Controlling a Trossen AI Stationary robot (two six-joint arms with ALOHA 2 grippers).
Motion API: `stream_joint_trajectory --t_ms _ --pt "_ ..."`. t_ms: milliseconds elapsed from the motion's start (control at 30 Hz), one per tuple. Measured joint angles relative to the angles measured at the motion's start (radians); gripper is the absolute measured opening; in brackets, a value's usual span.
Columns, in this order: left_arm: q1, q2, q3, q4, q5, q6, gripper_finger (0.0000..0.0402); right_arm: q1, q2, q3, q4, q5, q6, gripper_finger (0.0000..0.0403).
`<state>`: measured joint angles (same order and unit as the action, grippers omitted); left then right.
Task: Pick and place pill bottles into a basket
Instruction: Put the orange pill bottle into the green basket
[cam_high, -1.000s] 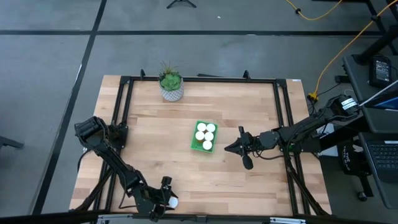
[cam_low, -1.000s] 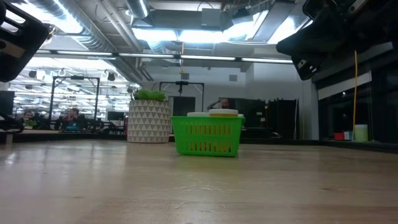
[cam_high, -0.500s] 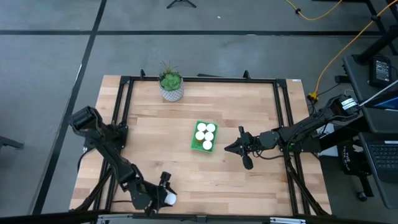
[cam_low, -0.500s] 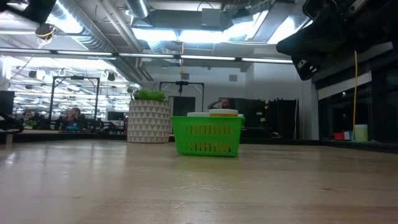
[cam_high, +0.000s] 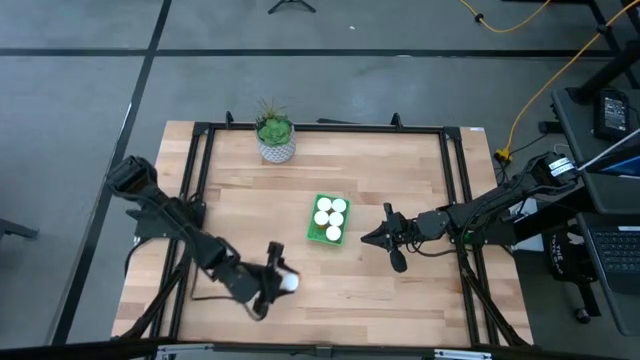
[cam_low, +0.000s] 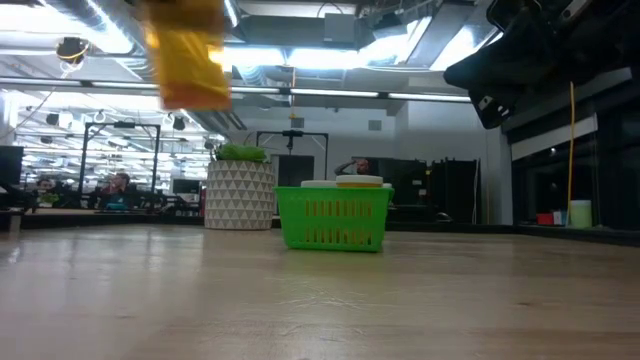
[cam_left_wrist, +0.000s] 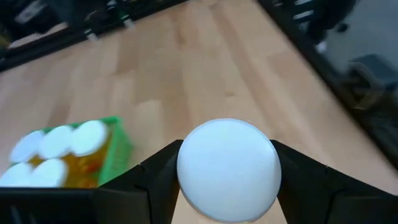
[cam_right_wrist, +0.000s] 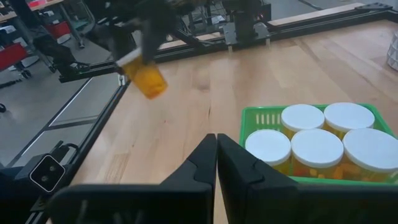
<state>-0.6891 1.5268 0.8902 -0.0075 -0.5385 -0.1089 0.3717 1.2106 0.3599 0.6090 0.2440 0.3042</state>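
Plainly, the held pill bottle (cam_left_wrist: 228, 169) shows an unmarked white cap.

Five capped pill bottles (cam_right_wrist: 317, 149) in green basket (cam_right_wrist: 258, 118)

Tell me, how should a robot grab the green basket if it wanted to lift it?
Probably by a short end wall of the green basket, coming straight down. Its rim is thin enough for a gripper to pinch, and five white-capped pill bottles fill the inside, so the middle offers no room.
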Motion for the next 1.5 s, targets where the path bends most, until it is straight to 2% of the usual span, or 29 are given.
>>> stream_joint_trajectory --t_ms 67,633,933,1200,1500 --pt "0.046 0.0 0.0 -0.002 0.018 0.003 0.0216 0.0 0.0 0.0 0.0 0.0 0.0 0.0017" --pt "0.428 0.0 0.0 0.004 0.414 0.248 0.0216 0.003 0.0 0.0 0.0 0.0 -0.024 0.0017" --pt "0.512 0.0 0.0 0.011 0.505 0.261 0.0216 0.005 0.0 0.0 0.0 0.0 -0.055 0.0017" --pt "0.54 0.002 0.0 0.048 0.507 0.31 0.0216 0.005 0.0 0.0 0.0 0.0 -0.085 0.0017" --pt "0.563 0.061 -0.001 0.071 0.549 0.296 0.0216 0.005 0.0 0.0 -0.002 0.0 -0.104 0.0017"
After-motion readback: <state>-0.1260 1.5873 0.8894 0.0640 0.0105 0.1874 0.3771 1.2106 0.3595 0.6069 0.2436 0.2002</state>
